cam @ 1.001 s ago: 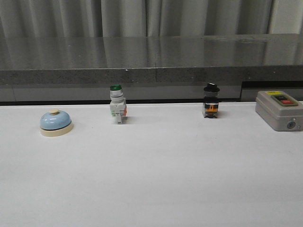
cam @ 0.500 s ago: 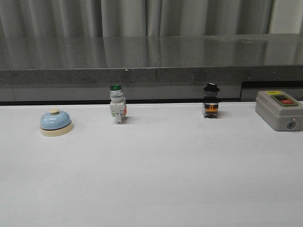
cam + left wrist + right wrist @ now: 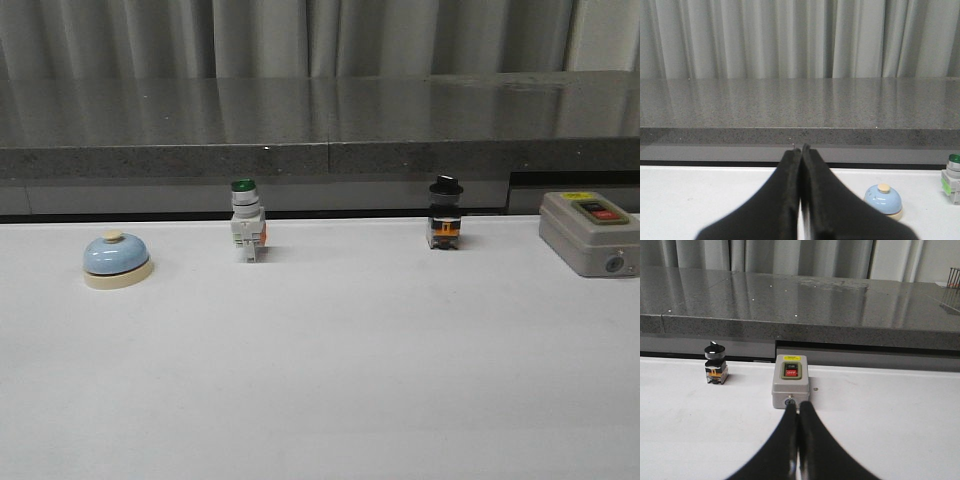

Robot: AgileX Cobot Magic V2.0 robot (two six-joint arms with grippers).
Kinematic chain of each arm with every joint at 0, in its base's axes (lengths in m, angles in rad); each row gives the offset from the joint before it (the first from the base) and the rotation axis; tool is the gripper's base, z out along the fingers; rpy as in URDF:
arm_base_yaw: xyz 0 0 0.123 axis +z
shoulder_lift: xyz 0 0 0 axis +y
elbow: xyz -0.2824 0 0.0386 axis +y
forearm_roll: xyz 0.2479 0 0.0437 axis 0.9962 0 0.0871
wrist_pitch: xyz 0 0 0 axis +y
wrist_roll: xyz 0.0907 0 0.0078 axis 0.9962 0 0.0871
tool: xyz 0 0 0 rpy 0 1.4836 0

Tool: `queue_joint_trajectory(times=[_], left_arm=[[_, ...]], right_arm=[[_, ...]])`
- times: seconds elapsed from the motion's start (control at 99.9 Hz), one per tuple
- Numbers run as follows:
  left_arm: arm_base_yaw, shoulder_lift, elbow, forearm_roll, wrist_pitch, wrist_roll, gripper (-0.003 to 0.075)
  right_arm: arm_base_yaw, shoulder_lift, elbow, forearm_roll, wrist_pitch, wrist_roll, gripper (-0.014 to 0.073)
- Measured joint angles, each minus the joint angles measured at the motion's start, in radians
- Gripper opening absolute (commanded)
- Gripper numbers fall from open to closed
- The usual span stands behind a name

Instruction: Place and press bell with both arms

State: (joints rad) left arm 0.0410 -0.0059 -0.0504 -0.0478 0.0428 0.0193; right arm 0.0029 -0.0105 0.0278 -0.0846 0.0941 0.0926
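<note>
The light-blue bell (image 3: 117,260) with its cream base and knob stands on the white table at the far left. It also shows in the left wrist view (image 3: 883,200), off to one side of my left gripper (image 3: 800,148), which is shut and empty. My right gripper (image 3: 798,406) is shut and empty, its tips in line with the front of the grey box (image 3: 790,381). Neither arm shows in the front view.
A green-capped white push-button switch (image 3: 246,220) and a black-knobbed switch (image 3: 445,213) stand along the table's back. The grey box with red and green buttons (image 3: 590,233) sits at the far right. A dark stone ledge (image 3: 320,125) runs behind the table.
</note>
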Motion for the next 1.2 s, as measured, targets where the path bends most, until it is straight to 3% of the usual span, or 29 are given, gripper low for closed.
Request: queue_joint_trajectory(times=[0.31, 0.911, 0.961, 1.031, 1.201], left_arm=[[-0.053, 0.135, -0.226, 0.000, 0.181, 0.000, -0.0019], [-0.182, 0.877, -0.629, 0.000, 0.281, 0.000, -0.0006], [-0.186, 0.943, -0.667, 0.000, 0.311, 0.000, 0.0034], [-0.197, 1.032, -0.720, 0.000, 0.349, 0.000, 0.0148], [-0.228, 1.218, -0.830, 0.000, 0.397, 0.000, 0.0596]], right_arm=[[0.000, 0.000, 0.000, 0.000, 0.000, 0.000, -0.0068], [0.000, 0.000, 0.000, 0.000, 0.000, 0.000, -0.0068], [0.000, 0.000, 0.000, 0.000, 0.000, 0.000, -0.0068], [0.000, 0.000, 0.000, 0.000, 0.000, 0.000, -0.0068], [0.000, 0.000, 0.000, 0.000, 0.000, 0.000, -0.0068]])
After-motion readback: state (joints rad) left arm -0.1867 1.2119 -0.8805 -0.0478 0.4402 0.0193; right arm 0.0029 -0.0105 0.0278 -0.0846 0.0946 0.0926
